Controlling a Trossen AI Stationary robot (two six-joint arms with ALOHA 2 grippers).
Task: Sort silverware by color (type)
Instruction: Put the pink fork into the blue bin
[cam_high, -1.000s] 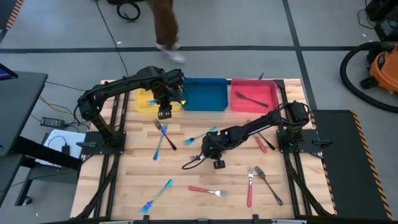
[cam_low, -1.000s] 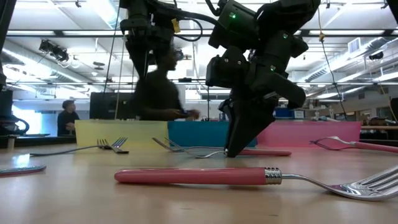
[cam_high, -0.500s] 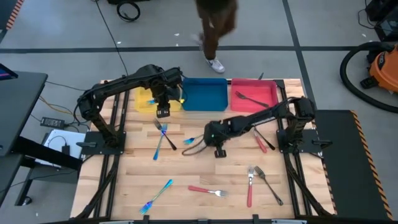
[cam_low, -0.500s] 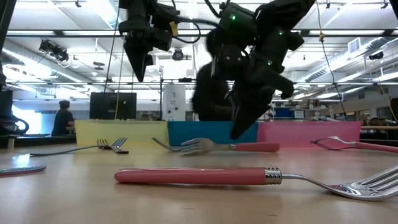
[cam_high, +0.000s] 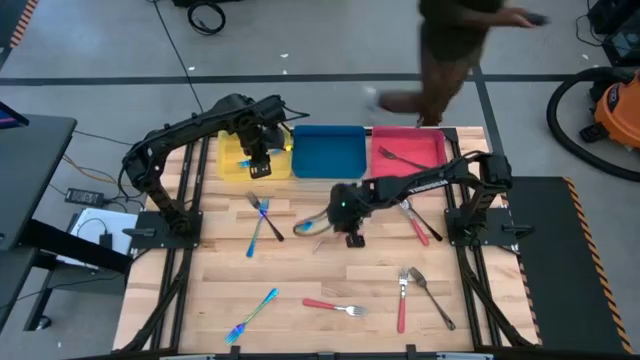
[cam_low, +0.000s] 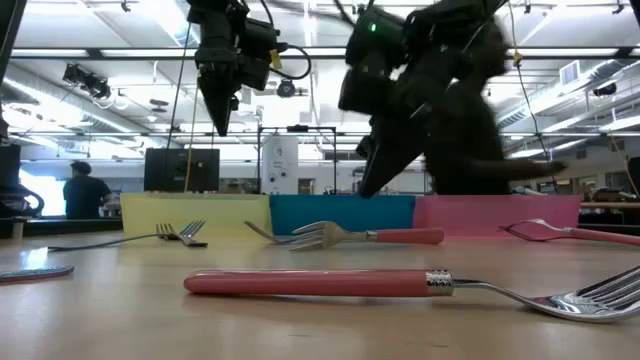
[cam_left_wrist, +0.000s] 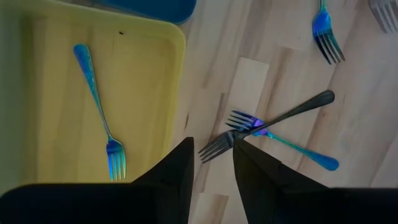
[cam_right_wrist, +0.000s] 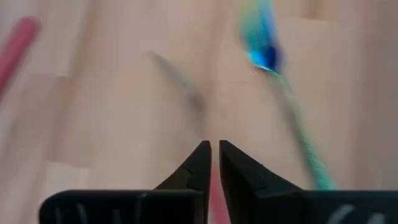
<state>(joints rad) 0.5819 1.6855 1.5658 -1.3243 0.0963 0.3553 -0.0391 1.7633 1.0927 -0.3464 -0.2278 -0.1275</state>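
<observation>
On the pale wooden slatted table (cam_high: 300, 285), three shallow plastic trays sit in a row along the upper edge of the high view: a yellow tray (cam_high: 228, 166) at the left, a blue tray (cam_high: 330, 152) in the middle and a red tray (cam_high: 432, 150) at the right.

The left hand (cam_high: 258, 168) hangs over the yellow tray's right half, in the upper left of the high view. Its two dark fingers (cam_left_wrist: 175, 171) stand slightly apart with nothing between them. In the left wrist view an iridescent blue-teal fork (cam_left_wrist: 98, 104) lies inside the yellow tray, and beside the tray on the table a dark grey-black metal fork (cam_left_wrist: 267, 121) lies crossed over another blue-teal fork (cam_left_wrist: 287, 144).

The right hand (cam_high: 350, 238) is at the centre of the high view, just below the blue tray. In the right wrist view its fingers (cam_right_wrist: 198, 163) are almost pressed together; the picture is blurred, so I cannot tell whether a thin handle is pinched between them. Just left of this hand a smeared utensil (cam_high: 308, 227) lies or hangs over the table.

A dark fork (cam_high: 403, 158) rests in the red tray. Red-handled pieces (cam_high: 416, 222) lie right of the right hand. Toward the lower right of the high view a red-handled fork (cam_high: 402, 298) and a dark fork (cam_high: 432, 297) lie side by side; a red-handled fork (cam_high: 332, 307) and a blue-teal fork (cam_high: 251, 315) lie along the lower part.

A person (cam_high: 455, 45) walks past beyond the table at the top.
</observation>
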